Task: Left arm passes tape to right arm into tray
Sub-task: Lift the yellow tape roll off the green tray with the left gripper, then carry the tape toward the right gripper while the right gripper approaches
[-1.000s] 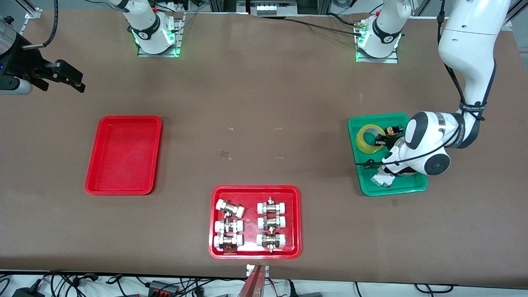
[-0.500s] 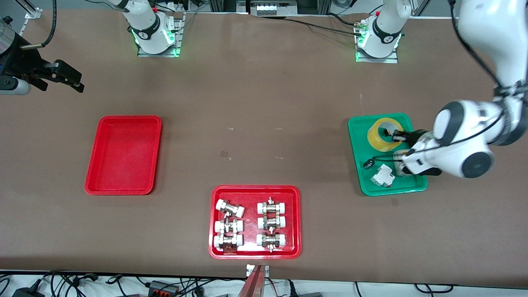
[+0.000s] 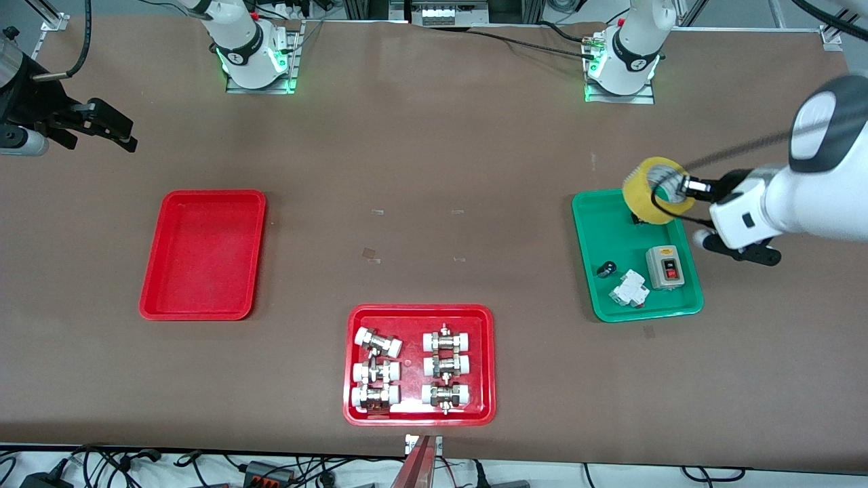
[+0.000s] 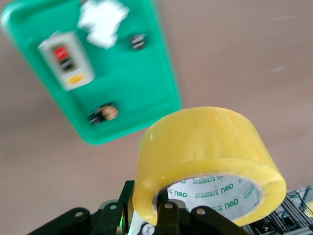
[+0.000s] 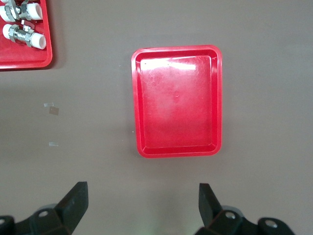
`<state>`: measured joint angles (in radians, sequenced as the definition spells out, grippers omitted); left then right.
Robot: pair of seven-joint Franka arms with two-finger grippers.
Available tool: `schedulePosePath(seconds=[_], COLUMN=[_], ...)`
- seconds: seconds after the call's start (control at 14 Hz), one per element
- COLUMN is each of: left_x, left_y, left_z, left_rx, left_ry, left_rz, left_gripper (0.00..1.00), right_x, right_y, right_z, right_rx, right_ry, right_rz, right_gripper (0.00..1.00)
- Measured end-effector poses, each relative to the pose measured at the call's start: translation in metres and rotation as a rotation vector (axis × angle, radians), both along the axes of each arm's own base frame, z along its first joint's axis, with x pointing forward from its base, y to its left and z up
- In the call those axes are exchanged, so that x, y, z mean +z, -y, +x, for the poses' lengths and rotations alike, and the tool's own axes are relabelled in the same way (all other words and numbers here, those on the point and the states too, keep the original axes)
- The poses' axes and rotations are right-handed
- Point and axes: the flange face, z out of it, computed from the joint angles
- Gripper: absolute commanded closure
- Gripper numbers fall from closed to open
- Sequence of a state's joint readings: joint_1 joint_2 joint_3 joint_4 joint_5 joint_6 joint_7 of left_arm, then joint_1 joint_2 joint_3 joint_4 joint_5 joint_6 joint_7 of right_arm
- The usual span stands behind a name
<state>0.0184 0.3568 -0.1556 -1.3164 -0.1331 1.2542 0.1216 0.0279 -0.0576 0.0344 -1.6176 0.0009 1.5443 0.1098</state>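
Note:
My left gripper (image 3: pixel 680 186) is shut on the wall of the yellow tape roll (image 3: pixel 641 198), one finger inside the pale core and one outside. It holds the roll in the air over the edge of the green tray (image 3: pixel 610 234) that lies toward the robots' bases. The left wrist view shows the tape (image 4: pixel 205 142) clamped in the left gripper (image 4: pixel 146 203), with the green tray (image 4: pixel 132 73) below. My right gripper (image 3: pixel 116 129) is open and empty, and waits above the table at the right arm's end. In the right wrist view the right gripper (image 5: pixel 142 191) hangs open with the plain red tray (image 5: pixel 176 107) below it; the tray (image 3: pixel 203 257) is empty.
The green tray holds a grey switch box (image 3: pixel 664 266), a white breaker (image 3: pixel 629 288) and a small black part (image 3: pixel 605 269). A red tray with white-capped metal fittings (image 3: pixel 419 310) lies nearest the front camera, mid-table.
The left arm has lifted the tape out of the green tray and drawn back toward its own end of the table. The right gripper has stayed put.

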Motion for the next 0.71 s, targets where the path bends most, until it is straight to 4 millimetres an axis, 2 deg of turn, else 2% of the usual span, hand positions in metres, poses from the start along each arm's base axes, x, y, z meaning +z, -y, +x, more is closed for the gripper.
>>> schedulePosePath(seconds=[0.07,0.14,0.29,0.43,0.57,0.71], left_x=[0.013,0.017,0.009,-0.014,-0.045,-0.074], left_y=[0.029,0.058,0.112,0.166,0.222,0.275], left_z=[-0.003,-0.006,-0.008,-0.008,-0.008,-0.009], left_rx=[-0.033,-0.05,-0.057,-0.014,0.063,0.153], left_ry=[0.021,0.03,0.049,0.045,0.033,0.07], left_rz=[-0.037,-0.051,-0.083,-0.124,-0.154,-0.167], left_gripper=[1.0,1.0,1.0,1.0,0.99,0.97], right_x=[0.0,0.0,-0.001,-0.004,-0.009,-0.012], right_y=[0.0,0.001,0.001,0.002,0.0,-0.008], right_z=[0.0,0.0,-0.001,-0.004,-0.009,-0.012], right_rx=[-0.001,-0.001,0.001,0.002,0.009,0.018], right_ry=[0.0,0.0,-0.007,-0.039,-0.093,-0.132], right_rz=[0.0,0.0,0.0,-0.002,0.016,0.099], right_gripper=[0.0,0.0,0.0,0.0,0.0,0.0])
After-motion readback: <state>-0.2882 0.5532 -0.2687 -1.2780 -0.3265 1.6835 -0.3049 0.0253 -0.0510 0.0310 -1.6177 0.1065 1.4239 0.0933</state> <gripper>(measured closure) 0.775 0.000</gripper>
